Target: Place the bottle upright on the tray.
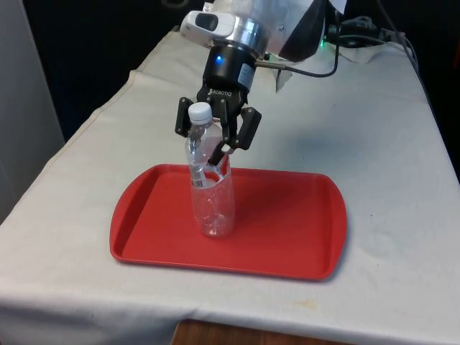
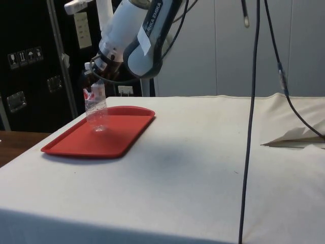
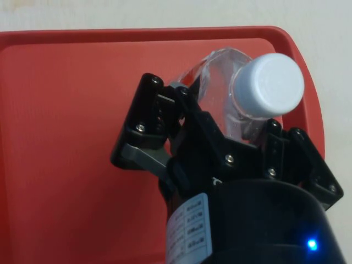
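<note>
Front view first: the bottle (image 1: 209, 188) stands on the red tray (image 1: 287, 230), base down on the tray floor towards the front view's left of centre, white cap (image 1: 199, 112) on top, and it looks upright with perhaps a slight lean. The gripper (image 1: 215, 140) is right at its upper body, fingers spread to either side of the neck and shoulder. From here I judge the fingers closed on the bottle and holding it. So the placing looks done; what is left, by my reading, is opening the fingers to let go, then backing off without knocking it.

Side view now: the clear bottle (image 2: 96, 109) stands on the tray (image 2: 122, 137) with its base on the red floor, the gripper (image 2: 97, 76) at its upper part. The tray lies near one end of the white cloth (image 2: 203, 168) covering the table, dark cabinets behind it, pale panels further along. A black cable (image 2: 252, 127) hangs down in the foreground, and the cloth is rumpled at the far corner.

Wrist view: looking down past the gripper (image 3: 220, 118), the cap (image 3: 268, 85) sits between the black fingers (image 3: 146, 118), with clear plastic beside one of them and red tray (image 3: 66, 137) beneath. The cloth (image 3: 330, 22) shows beyond the tray's rim
</note>
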Action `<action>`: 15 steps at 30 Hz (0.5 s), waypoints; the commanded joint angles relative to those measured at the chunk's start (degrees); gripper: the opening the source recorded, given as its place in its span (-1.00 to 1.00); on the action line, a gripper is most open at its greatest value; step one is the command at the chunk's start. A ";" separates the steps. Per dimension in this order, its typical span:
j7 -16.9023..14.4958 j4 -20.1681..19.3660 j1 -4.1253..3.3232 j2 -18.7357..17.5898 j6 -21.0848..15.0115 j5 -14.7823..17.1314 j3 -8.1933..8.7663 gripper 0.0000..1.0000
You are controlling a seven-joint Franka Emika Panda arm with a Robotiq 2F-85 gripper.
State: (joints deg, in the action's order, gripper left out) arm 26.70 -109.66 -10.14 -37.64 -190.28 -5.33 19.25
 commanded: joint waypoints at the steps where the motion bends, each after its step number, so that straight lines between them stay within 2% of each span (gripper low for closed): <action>1: 0.00 0.00 0.00 0.00 0.00 0.00 0.00 -0.35; 2: 0.17 0.17 -0.11 -0.34 -1.20 0.23 0.17 -0.35; 5: 0.11 0.11 -0.11 -0.40 -1.60 0.17 0.17 -0.35; 15: -0.06 0.00 0.00 -0.17 -1.09 0.06 0.06 -0.35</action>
State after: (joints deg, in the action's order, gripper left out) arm 26.64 -109.66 -10.14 -37.76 -191.20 -5.33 19.25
